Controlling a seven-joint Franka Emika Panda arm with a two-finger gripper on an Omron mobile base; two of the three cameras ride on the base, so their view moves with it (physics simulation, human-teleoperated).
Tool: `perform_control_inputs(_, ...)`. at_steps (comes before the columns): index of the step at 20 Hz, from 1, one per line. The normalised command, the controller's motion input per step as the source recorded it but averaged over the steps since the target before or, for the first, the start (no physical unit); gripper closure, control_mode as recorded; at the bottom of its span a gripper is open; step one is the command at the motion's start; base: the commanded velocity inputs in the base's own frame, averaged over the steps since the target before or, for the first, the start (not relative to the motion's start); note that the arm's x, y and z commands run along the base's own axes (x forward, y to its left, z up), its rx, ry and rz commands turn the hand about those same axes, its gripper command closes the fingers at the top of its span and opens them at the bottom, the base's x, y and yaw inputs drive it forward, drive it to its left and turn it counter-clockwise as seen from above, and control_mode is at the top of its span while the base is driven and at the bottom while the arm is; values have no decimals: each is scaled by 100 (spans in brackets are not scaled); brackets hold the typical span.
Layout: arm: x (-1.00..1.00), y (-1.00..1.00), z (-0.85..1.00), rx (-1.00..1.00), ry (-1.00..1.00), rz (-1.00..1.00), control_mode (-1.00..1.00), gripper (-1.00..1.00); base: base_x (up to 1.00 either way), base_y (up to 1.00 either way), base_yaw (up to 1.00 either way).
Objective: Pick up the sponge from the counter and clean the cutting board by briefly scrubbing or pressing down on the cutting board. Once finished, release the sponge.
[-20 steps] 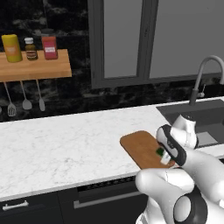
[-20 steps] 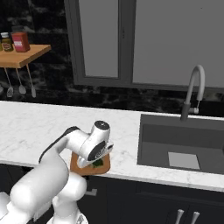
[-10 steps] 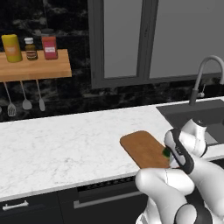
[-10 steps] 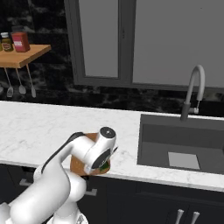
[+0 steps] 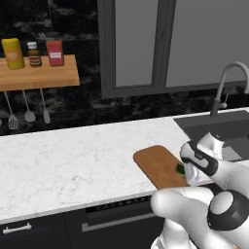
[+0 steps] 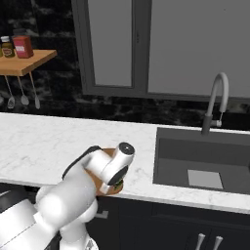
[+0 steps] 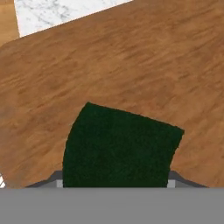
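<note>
The brown wooden cutting board (image 5: 154,164) lies on the white marble counter (image 5: 73,165) just left of the sink. My gripper (image 5: 187,171) is low over the board's right part, shut on the dark green sponge (image 5: 180,168), which peeks out at the hand's left side. In the hand view the sponge (image 7: 120,146) sits between the fingertips (image 7: 173,180) with the board's wood grain (image 7: 131,65) right behind it; whether it presses on the wood cannot be told. From the right base view, the hand (image 6: 117,173) covers most of the board (image 6: 108,190).
The dark sink (image 6: 205,163) with its curved faucet (image 6: 215,102) starts just right of the board. A wooden wall shelf (image 5: 39,73) with bottles hangs at the back left, with utensils (image 5: 28,108) under it. Bare counter stretches left of the board.
Over the last second the hand carried the sponge a little rightward over the board toward the sink side; since half a second ago it has hardly shifted.
</note>
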Motion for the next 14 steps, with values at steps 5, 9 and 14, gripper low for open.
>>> perform_control_inputs(5,38,0,-10,1,0,21,-100,100,0,0,0)
perform_control_inputs(9,42,0,-1,0,0,20,-100,100,0,0,0)
perform_control_inputs(14,37,0,0,0,-1,17,-100,100,0,0,0)
